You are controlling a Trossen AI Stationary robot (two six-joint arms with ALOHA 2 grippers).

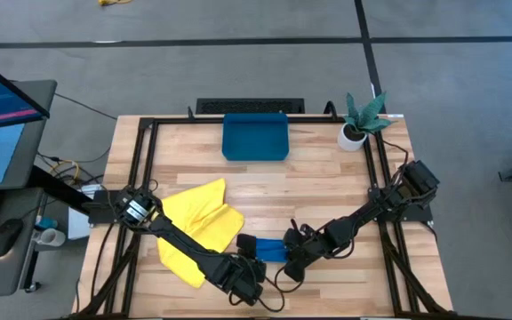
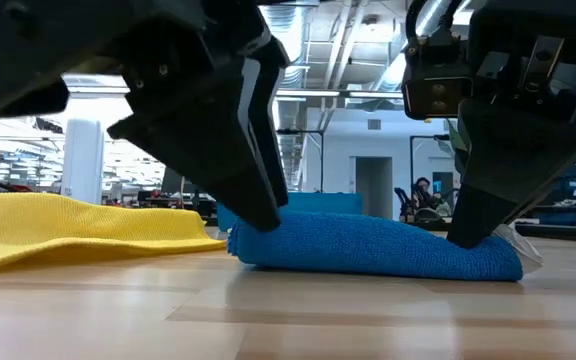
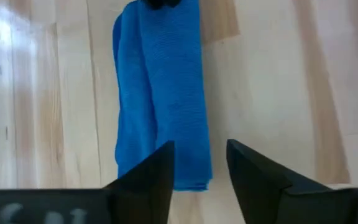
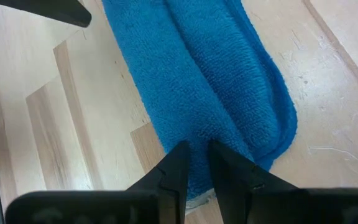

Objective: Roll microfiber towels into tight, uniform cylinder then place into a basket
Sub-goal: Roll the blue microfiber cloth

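Rolled blue towel (image 2: 368, 245), both grippers' jaws at its ends, seemingly touching

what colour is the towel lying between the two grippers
Medium blue towel, clearest in the right wrist view.

Two towels lie near the single teal basket (image 1: 255, 139): one blue towel (image 1: 272, 248), one yellow towel (image 1: 201, 228) (spread loosely). One potted plant (image 1: 359, 122) stands beside that basket.
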